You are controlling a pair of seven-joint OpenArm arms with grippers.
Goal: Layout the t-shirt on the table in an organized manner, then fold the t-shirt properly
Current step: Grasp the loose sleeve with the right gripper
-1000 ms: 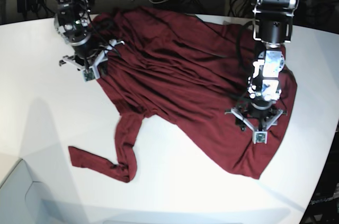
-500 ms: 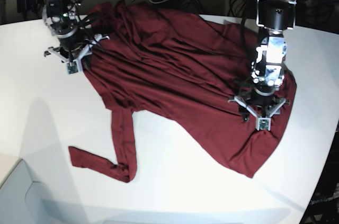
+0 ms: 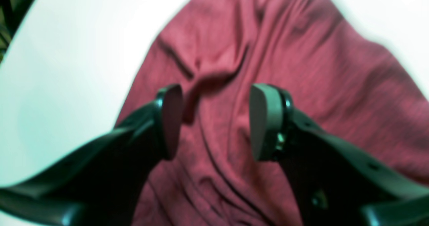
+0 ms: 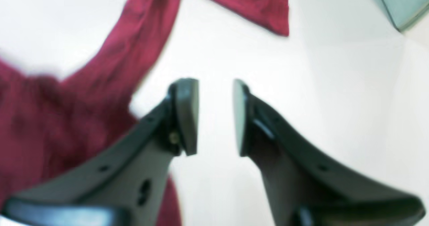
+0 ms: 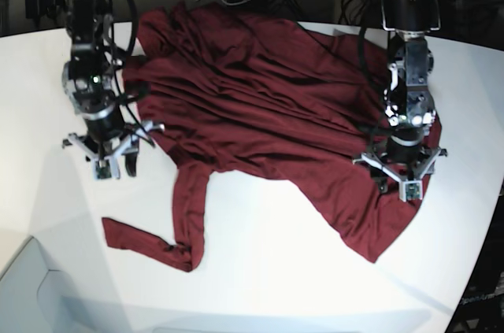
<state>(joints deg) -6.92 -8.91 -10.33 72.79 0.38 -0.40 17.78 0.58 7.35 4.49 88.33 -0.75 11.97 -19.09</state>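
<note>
Base view: the t-shirt (image 5: 260, 105) lies rumpled toward the worktop's (image 5: 260, 286) far edge; right tool (image 4: 214, 117) released over bare worktop beside it, left tool (image 3: 214, 122) parted above cloth.

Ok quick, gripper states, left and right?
Left gripper: open, holding nothing, jaws apart over the t-shirt.
Right gripper: open, empty, over the bare table.

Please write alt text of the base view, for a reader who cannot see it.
A crumpled t-shirt lies spread over the table, one twisted strip trailing toward the near edge. The right pincer stands open over bare table beside it; the left pincer stands open above the cloth.
</note>
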